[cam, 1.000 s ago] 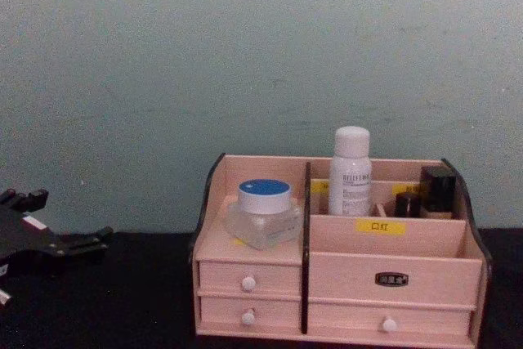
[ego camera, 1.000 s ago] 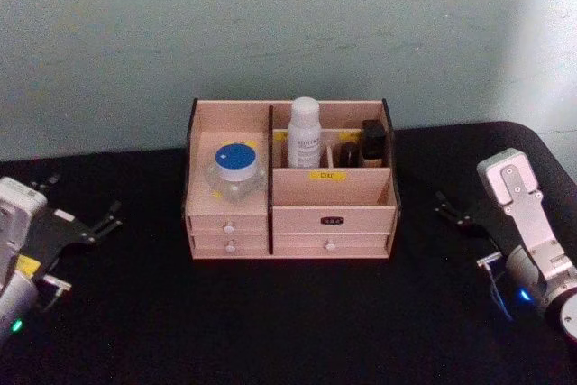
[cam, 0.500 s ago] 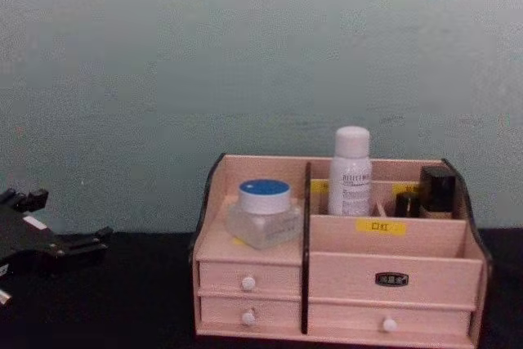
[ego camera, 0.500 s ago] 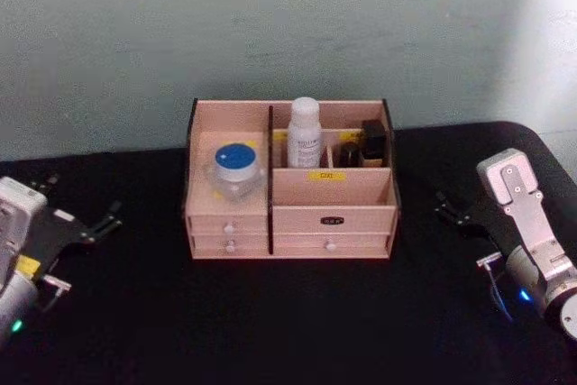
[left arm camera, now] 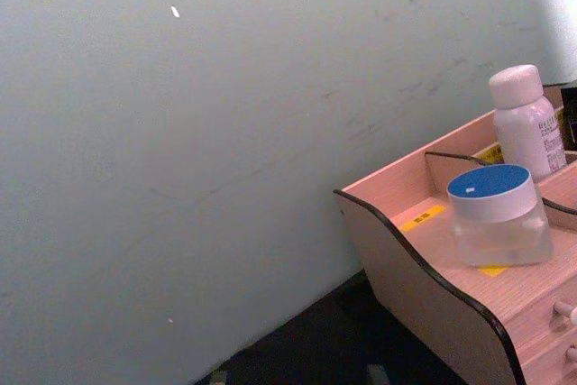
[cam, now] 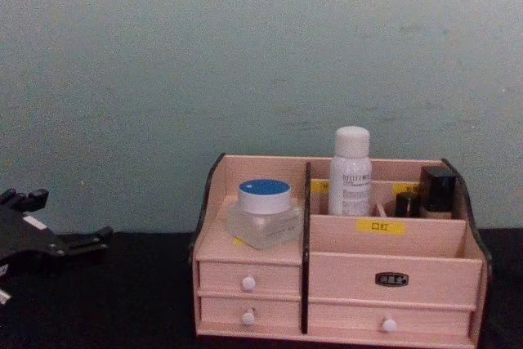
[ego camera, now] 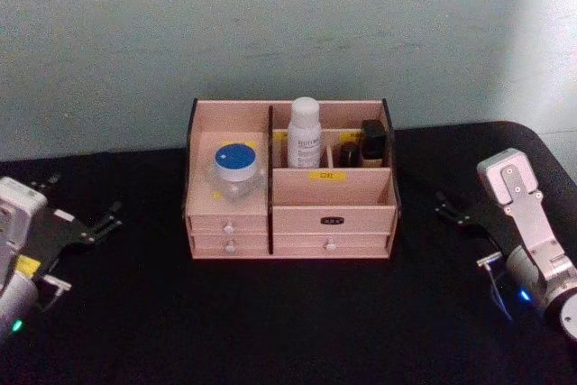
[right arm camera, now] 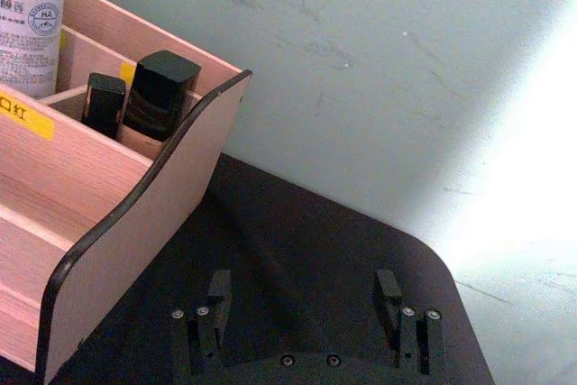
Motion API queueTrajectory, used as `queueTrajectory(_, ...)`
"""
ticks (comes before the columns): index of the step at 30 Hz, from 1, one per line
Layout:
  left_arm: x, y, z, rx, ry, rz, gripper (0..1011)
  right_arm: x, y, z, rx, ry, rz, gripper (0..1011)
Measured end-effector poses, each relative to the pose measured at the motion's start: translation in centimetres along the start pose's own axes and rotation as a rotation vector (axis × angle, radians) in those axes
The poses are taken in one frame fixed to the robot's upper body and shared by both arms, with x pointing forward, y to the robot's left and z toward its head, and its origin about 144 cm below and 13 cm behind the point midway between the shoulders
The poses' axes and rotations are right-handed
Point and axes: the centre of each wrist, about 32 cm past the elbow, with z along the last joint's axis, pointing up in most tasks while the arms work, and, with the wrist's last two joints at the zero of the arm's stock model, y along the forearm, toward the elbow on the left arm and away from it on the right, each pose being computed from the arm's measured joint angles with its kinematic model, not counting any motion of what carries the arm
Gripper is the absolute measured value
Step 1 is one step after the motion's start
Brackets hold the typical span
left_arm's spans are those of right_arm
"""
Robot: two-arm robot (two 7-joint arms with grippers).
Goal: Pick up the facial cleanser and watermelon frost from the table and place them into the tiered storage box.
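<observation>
The tiered storage box [ego camera: 361, 219] stands at the table's back centre. The facial cleanser [ego camera: 305, 132] stands upright in its rear middle compartment, also seen from the front [cam: 350, 171]. On the box's left step sits the watermelon frost [ego camera: 235, 169], blue lid up, and it shows close in the left wrist view [left arm camera: 497, 224]. My left gripper [ego camera: 79, 202] rests open and empty at the far left of the table. Far to the right, my right gripper [ego camera: 455, 213] is also open and empty, its two fingers [right arm camera: 217, 293] spread beside the box's right wall [right arm camera: 117, 223].
Two small black bottles [ego camera: 365, 145] stand in the box's rear right compartments. White-knobbed drawers [cam: 248, 284] face me. A pale wall runs close behind the box. The black table [ego camera: 288, 322] has open room in front and on both sides.
</observation>
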Motion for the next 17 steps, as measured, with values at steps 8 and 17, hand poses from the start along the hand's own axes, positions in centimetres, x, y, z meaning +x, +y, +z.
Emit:
queueTrajectory(8,0.00,0.00,0.00,0.000,0.000,0.000,1001,0.00,0.00,0.00,0.000,0.000,0.000,1002)
queueTrajectory(17,0.00,0.00,0.00,0.000,0.000,0.000,1001,0.00,0.00,0.00,0.000,0.000,0.000,1002)
